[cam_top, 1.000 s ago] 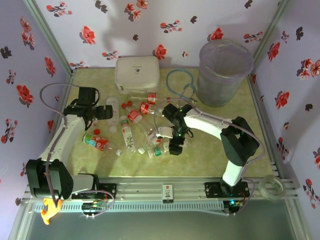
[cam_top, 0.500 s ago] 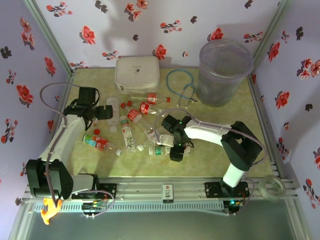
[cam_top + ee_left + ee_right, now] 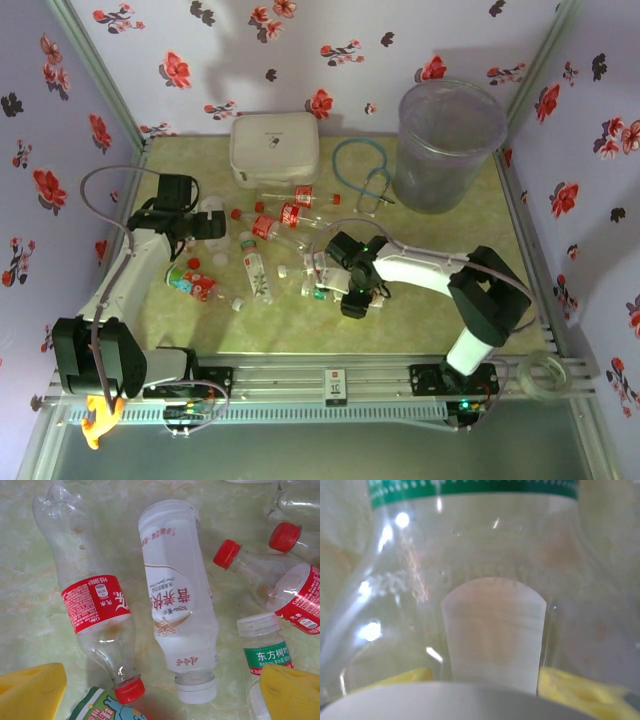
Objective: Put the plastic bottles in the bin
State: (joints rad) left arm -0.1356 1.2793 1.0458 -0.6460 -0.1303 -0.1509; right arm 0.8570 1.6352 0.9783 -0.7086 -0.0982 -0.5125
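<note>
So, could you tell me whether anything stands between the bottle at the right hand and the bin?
Nothing tall does. A teal cord loop lies flat beside the bin, near the line from the green-labelled bottle at the right hand.

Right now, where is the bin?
In the top view, the bin stands upright at the far right corner, to the right of the white case.

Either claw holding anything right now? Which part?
Left claw is open, holding nothing. Right claw straddles the green-labelled bottle on its clear body next to the label; whether it actually grips yet cannot be told.
</note>
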